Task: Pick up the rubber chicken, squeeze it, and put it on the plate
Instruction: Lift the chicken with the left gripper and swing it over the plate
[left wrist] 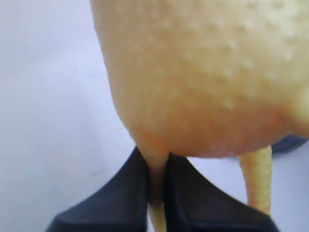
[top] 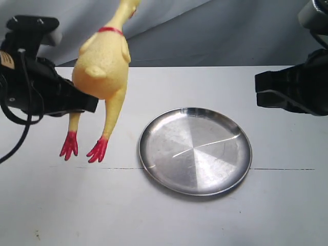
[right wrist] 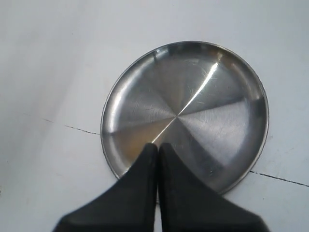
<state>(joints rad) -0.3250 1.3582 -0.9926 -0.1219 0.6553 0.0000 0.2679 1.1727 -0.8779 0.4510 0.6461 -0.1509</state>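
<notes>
The rubber chicken (top: 102, 66) is held up over the left part of the worktop (top: 154, 220), head upward and red feet dangling, to the left of the plate (top: 154, 159) and not touching it. One thin yellow leg is pinched between the fingers of the left gripper (left wrist: 157, 203). The plate is seen lying flat near the middle of the worktop, slightly toward the right edge. The right gripper (right wrist: 157, 164) is held above the plate's right side, its fingers pressed together.
</notes>
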